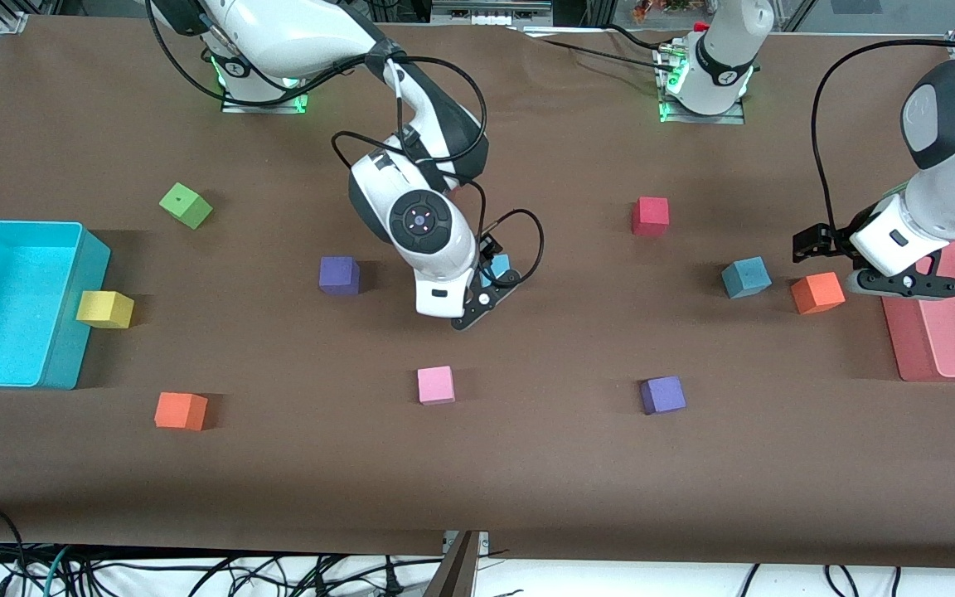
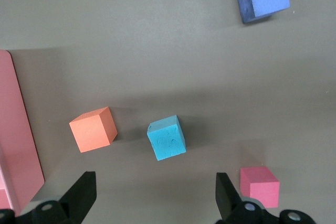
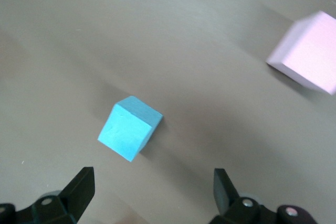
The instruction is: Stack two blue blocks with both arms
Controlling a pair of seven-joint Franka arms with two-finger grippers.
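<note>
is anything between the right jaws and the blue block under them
Nothing visible. The right gripper hangs open over the blue block, with only bare table around it; the pink cube sits well off to one side.

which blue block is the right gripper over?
The blue block mid-table, beside the purple cube: the open right gripper hangs over it. The other blue block sits by the orange cube, near the left gripper.

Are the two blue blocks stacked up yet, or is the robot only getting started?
Only getting started. Nothing is stacked: both light blue foam cubes sit apart on the brown table. The right gripper hangs open over one blue cube near the table's middle; the left gripper hangs open over the other blue cube, beside an orange foam cube. Grabbing, carrying and stacking are all left.
</note>
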